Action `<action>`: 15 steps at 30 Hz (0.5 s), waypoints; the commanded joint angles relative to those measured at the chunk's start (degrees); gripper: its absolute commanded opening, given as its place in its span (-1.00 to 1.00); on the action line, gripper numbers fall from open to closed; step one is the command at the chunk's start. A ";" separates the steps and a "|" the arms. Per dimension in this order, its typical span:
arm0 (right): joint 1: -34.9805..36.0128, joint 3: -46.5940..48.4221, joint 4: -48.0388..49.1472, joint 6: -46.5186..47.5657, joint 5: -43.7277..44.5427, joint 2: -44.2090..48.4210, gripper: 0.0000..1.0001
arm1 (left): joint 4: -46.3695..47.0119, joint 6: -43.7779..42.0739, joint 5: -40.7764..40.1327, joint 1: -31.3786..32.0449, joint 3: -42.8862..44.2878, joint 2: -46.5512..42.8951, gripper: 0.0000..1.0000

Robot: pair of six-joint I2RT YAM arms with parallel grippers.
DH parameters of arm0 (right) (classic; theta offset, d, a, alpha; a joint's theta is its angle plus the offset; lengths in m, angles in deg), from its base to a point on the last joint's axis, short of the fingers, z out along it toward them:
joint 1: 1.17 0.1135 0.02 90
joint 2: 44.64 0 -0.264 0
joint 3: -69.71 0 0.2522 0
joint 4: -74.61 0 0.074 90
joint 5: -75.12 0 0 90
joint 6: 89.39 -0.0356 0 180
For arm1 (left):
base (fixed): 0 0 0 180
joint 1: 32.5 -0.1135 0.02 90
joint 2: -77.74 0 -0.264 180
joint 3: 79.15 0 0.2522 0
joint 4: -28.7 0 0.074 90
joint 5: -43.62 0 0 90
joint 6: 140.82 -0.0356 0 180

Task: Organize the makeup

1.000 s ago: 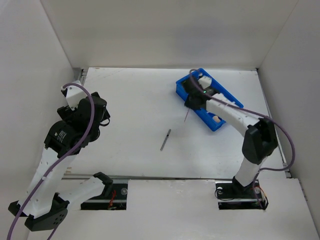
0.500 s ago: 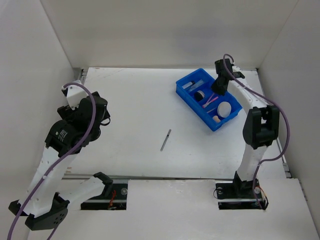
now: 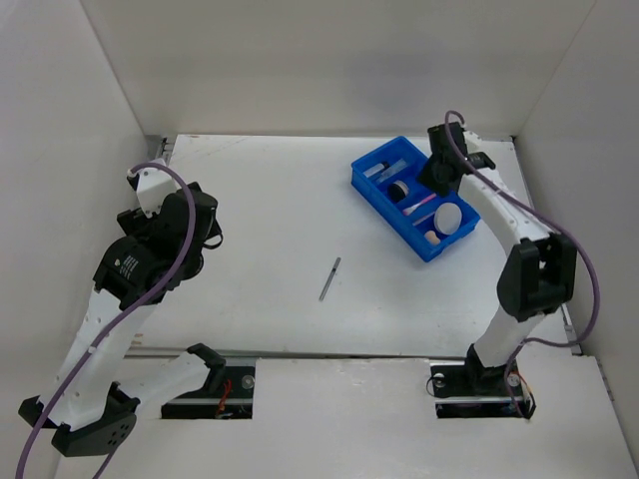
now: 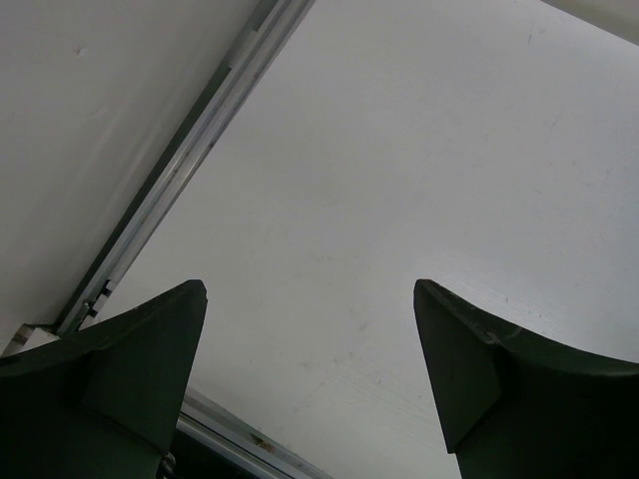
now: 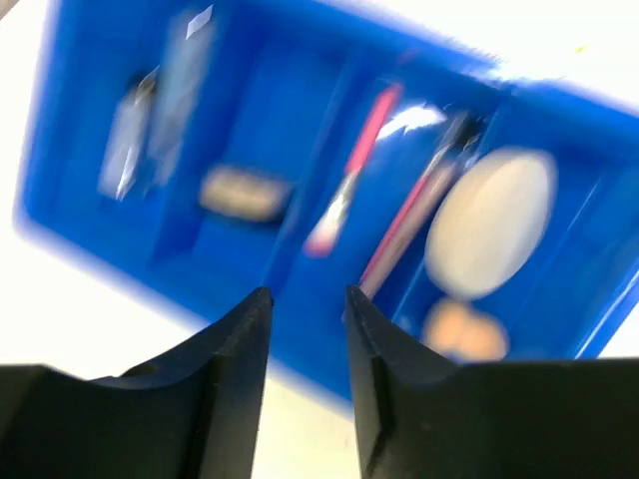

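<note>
Makeup, mostly held in blue tray (image 3: 379,205) at the far right of the surface (image 3: 260,210): clear tubes (image 3: 384,168), round compact (image 3: 399,188), pink pencils (image 5: 349,180), cream puff (image 3: 447,216), peach sponge (image 3: 432,238). One slim loose pencil (image 3: 330,278) lay mid-surface, well apart from the tray. Right hand (image 5: 308,294) hung above the tray, fingers slightly parted, grasping nothing. Left hand (image 4: 310,289) was spread wide and empty over the surface at the left.
</note>
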 commanded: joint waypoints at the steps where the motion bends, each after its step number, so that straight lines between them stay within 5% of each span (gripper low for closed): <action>1: 11.40 -5.83 2.37 2.27 -0.08 8.27 -0.15 | -0.65 -0.66 -1.80 -0.40 1.62 -0.20 0.65; 4: 22.89 -12.33 1.67 -2.20 -1.55 8.28 -0.01 | -0.65 -0.66 -2.42 -0.40 1.62 -0.20 0.65; 6: 27.50 -14.20 2.98 -6.40 -2.27 6.62 0.26 | -0.65 -0.66 -2.42 -0.40 1.62 -0.20 0.65; 15: 41.48 -10.44 1.24 -12.22 -0.08 -6.90 0.29 | -0.65 0.39 -0.67 -0.40 1.10 -0.73 0.65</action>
